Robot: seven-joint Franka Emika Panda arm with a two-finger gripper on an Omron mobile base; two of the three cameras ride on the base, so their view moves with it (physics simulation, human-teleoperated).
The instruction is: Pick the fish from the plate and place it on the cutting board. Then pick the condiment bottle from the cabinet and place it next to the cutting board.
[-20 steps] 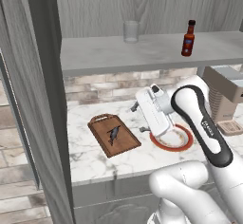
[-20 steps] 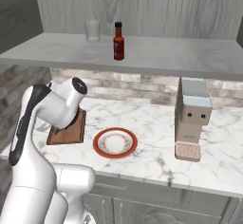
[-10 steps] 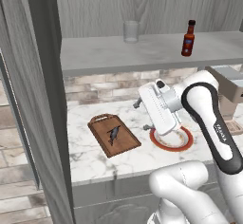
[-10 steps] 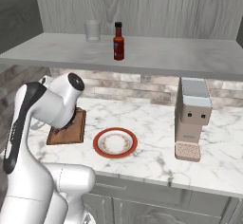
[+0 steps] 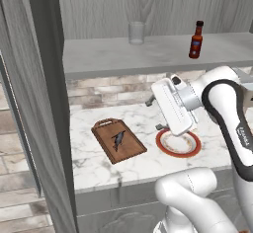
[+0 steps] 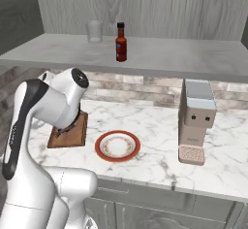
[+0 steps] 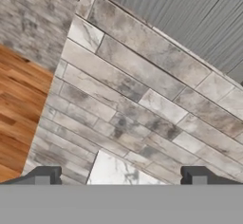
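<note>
Since the earlier frames the arm has lifted and swung up off the worktop (image 5: 99,168), away from the cutting board (image 5: 118,140). The fish (image 5: 118,139) lies on that board, left of the plate (image 5: 178,143). The pincer (image 7: 121,175) is open and empty, facing the tiled wall. The bottle (image 5: 196,40) stands on the cabinet shelf (image 5: 99,57), right of a glass (image 5: 136,32).

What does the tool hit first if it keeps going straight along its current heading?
Most likely the grey brick backsplash: the hand view looks straight at it past the open tool, with nothing between. A patch of marble counter sits just below that line, so depth is uncertain.
</note>
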